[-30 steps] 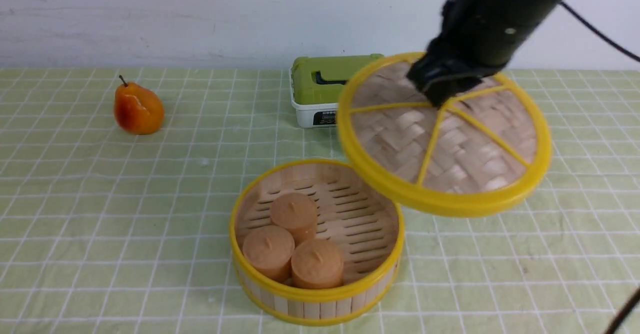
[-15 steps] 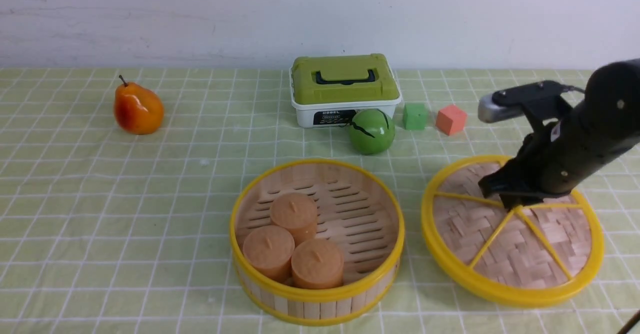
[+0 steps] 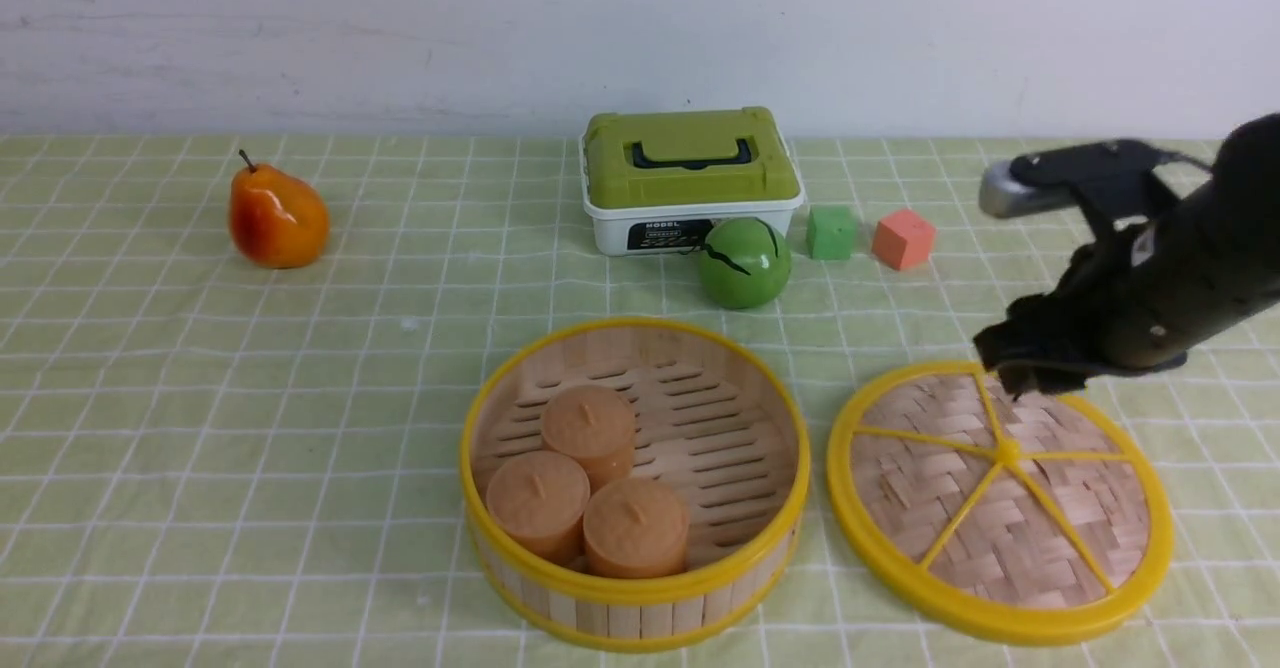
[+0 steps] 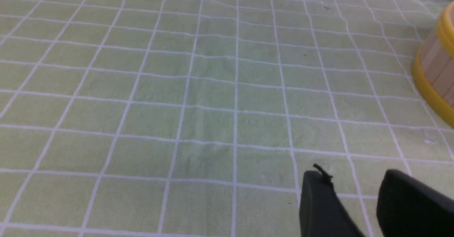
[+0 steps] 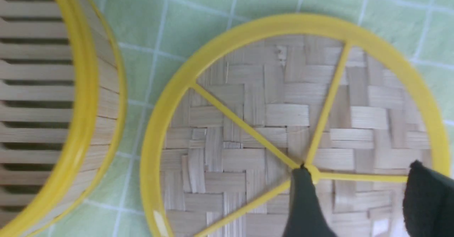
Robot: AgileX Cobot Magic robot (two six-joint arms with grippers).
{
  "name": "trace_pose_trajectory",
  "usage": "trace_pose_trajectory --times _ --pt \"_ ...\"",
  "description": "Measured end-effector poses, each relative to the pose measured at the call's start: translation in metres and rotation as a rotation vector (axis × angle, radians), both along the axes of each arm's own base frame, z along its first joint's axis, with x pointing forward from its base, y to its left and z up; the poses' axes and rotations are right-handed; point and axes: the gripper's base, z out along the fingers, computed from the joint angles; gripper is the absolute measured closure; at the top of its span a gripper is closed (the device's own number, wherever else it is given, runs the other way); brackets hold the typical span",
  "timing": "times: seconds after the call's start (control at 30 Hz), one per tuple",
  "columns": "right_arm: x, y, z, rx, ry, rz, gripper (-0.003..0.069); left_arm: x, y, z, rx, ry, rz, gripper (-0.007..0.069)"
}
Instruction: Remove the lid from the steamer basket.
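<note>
The lid is lying flat on the surface, at 3 o'clock from the steamer basket, just beside it but not touching. The basket is sitting uncovered with three tan cylinders inside (bunched around its 7 o'clock side). The right tool is hovering over the lid's 12 o'clock edge, jaws spread, gripping nothing. The left tool is hanging over the surface, jaws apart too.

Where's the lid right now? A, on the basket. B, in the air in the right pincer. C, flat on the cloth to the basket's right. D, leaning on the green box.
C: the lid lies flat on the cloth beside the basket, the right pincer open above it.
</note>
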Motion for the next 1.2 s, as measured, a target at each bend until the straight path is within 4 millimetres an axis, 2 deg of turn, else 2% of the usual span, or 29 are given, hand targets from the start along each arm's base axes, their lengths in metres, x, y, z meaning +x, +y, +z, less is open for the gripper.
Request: trace_pose_trajectory --times 0.03,0.1,0.13,0.23,0.3,0.37,0.4,0.5,0.73,1.1,1.2 --pt "-0.002 0.0 0.003 0.002 -0.007 0.0 0.0305 0.0 0.0 0.0 0.0 0.0 0.0 0.0386" --pt "-0.036 -0.008 0.039 0.014 -0.104 0.012 0.0324 0.0 0.0 0.0 0.0 0.0 0.0 0.0386" --pt "-0.048 -0.01 0.047 0.02 -0.131 0.012 0.0342 0.0 0.0 0.0 0.0 0.0 0.0 0.0386" --pt "-0.092 -0.019 0.067 0.034 -0.222 0.018 0.0445 0.0 0.0 0.0 0.0 0.0 0.0 0.0386" --pt "-0.125 -0.026 0.069 0.042 -0.264 0.018 0.0547 0.0 0.0 0.0 0.0 0.0 0.0 0.0386" --pt "-0.15 -0.032 0.069 0.05 -0.305 0.018 0.063 0.0 0.0 0.0 0.0 0.0 0.0 0.0386" --pt "-0.176 -0.037 0.07 0.061 -0.36 0.018 0.0664 0.0 0.0 0.0 0.0 0.0 0.0 0.0386" --pt "-0.2 -0.042 0.067 0.071 -0.413 0.018 0.068 0.0 0.0 0.0 0.0 0.0 0.0 0.0386" --pt "-0.222 -0.047 0.069 0.087 -0.488 0.017 0.068 0.0 0.0 0.0 0.0 0.0 0.0 0.0386" --pt "-0.225 -0.048 0.067 0.088 -0.479 0.012 0.0673 0.0 0.0 0.0 0.0 0.0 0.0 0.0386" --pt "-0.222 -0.048 0.056 0.066 -0.46 0.021 0.067 0.0 0.0 0.0 0.0 0.0 0.0 0.0386"
